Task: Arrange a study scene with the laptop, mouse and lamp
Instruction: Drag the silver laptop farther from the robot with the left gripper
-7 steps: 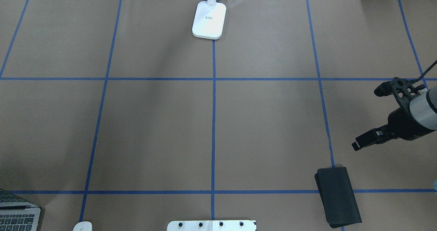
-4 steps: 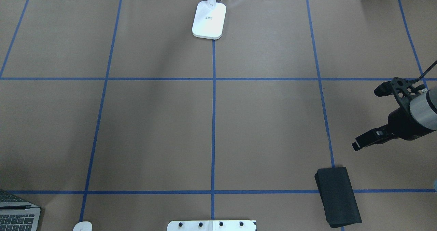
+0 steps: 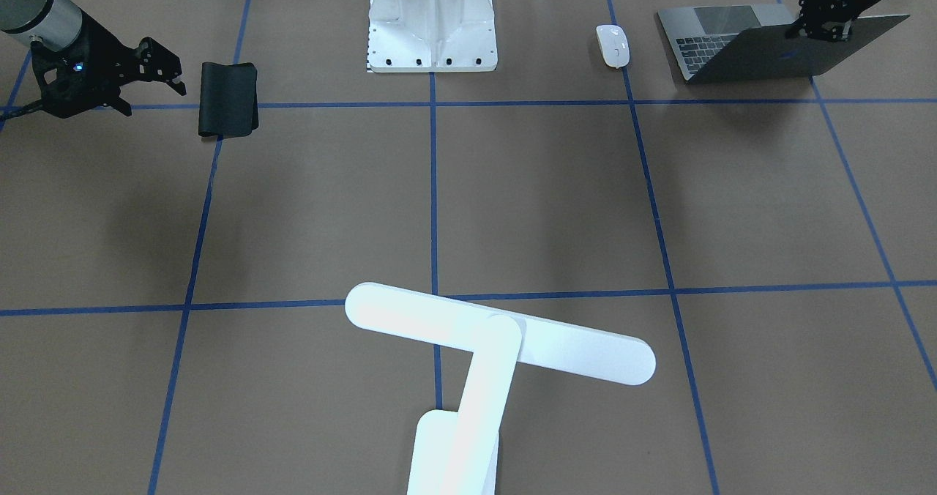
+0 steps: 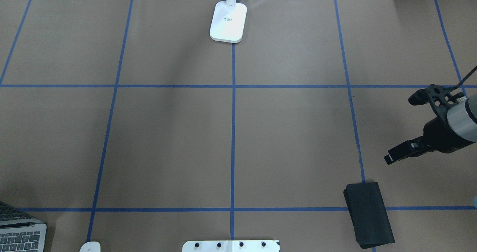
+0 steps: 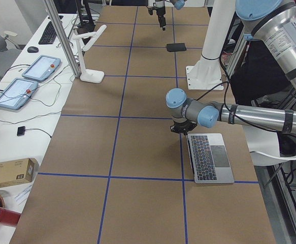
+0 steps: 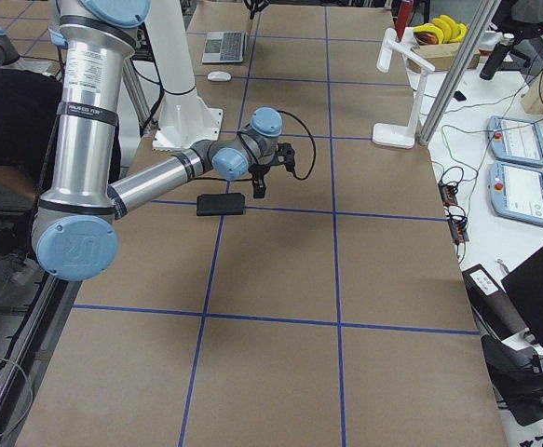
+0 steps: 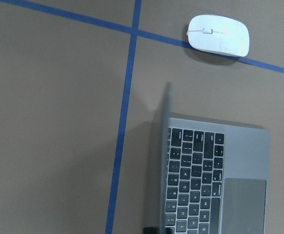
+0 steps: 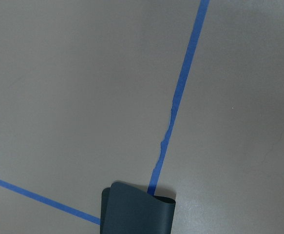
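Overhead, left to right.

Near-left corner of table (image 4: 167,132): laptop (image 3: 776,56), open, lid raised, keys facing the robot. Left gripper (image 3: 820,32) sits on the lid's top edge, fingers pinched onto it. The wrist view looks straight down the lid, edge-on.

Just right of the laptop, apart from it: mouse (image 7: 219,40), lying flat over a blue tape line (image 7: 124,112) near the table's near edge. Nothing is touching it.

Centre, near edge: white bolted pedestal (image 3: 432,19).

Centre, far edge: lamp (image 4: 228,21), base on the middle tape line. Its arm is up and its bar head reaches over the table, crosswise, in the front view.

Right of centre, near side: black pad (image 4: 369,216), one end curled, lying across a tape crossing.

Far right: right gripper (image 4: 399,129), above the table and beyond the pad, clear of it. Fingers spread wide, holding nothing.
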Robot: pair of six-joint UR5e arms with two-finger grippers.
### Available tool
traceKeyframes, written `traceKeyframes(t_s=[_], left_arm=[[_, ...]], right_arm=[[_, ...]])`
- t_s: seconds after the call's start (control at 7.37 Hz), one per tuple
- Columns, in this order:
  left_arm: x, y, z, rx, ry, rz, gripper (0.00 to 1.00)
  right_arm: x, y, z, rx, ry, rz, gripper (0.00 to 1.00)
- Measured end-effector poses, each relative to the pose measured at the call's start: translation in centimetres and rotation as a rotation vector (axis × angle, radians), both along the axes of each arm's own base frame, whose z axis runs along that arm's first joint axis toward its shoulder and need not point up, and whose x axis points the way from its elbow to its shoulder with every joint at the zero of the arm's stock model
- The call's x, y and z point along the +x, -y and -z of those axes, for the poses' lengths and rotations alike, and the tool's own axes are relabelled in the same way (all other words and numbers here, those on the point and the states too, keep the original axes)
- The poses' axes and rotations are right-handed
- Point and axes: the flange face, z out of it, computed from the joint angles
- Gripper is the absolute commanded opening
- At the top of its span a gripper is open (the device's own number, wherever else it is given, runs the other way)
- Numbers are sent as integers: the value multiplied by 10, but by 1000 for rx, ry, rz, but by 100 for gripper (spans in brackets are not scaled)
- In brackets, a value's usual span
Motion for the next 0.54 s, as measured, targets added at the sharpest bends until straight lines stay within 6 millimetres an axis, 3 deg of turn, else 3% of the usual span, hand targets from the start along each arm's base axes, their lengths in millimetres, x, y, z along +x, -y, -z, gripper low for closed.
traceKeyframes(t_s=[0.54], left_arm=[[-14,7,24,42,-33,56,10]], right_arm=[[-1,1,-3,-2,-7,-2,100]])
